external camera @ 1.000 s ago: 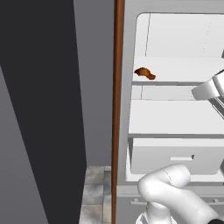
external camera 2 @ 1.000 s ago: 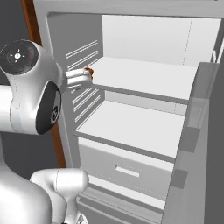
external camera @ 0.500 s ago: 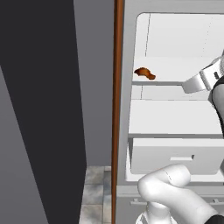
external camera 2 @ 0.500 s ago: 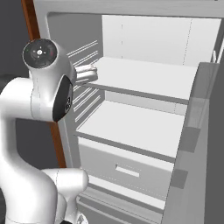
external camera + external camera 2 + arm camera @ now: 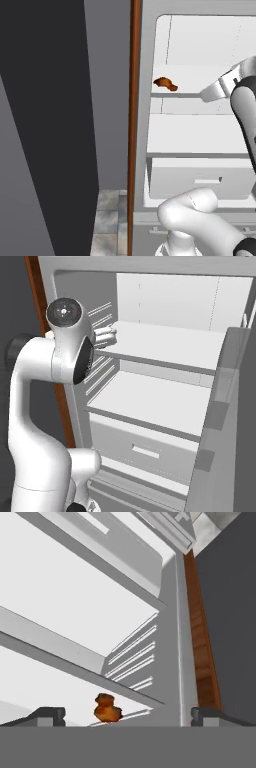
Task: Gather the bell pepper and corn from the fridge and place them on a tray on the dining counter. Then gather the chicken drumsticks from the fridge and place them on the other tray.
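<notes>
open fridge (image 5: pixel 165 401), white arm (image 5: pixel 45 406) reaching in

No readable text anywhere in your fridge shot

You are looking at plain surfaces: nothing on the fridge (image 5: pixel 165 351) walls, its white shelves, its drawer front or the robot's white arm is carrying a word, number, label, brand or sign that can be read in any of the three views.
</notes>
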Controlling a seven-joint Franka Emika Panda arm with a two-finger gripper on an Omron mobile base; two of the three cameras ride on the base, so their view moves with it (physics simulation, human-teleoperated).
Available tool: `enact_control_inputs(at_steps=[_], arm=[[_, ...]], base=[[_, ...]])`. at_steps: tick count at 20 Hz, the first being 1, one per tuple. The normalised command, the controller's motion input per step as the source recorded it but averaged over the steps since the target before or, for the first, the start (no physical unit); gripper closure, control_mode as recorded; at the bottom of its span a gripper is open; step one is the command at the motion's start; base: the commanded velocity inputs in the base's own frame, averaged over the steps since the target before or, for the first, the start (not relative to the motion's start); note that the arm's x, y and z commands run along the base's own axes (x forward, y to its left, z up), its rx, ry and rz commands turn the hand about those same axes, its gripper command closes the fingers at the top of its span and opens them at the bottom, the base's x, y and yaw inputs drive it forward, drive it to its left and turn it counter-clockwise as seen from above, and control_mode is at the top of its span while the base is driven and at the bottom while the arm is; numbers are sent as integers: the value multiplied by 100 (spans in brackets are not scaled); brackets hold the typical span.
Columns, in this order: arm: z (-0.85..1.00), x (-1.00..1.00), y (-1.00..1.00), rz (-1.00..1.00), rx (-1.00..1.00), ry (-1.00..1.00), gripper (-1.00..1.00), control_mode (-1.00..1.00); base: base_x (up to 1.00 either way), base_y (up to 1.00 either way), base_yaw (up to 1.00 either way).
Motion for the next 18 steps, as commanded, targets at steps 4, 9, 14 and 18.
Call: enact_control_inputs(at_steps=[4,9,14,18], arm=[[-7,37,0,4,0,3,-100,-100],[-19,32,0,5,0,0,-100,-100],[-16,31,0,5,0,0,-100,-100],[0,35,1,0,0,0,-100,-100]], base=[[0,0,0],[0,0,0],[0,0,0],[0,0,0]])
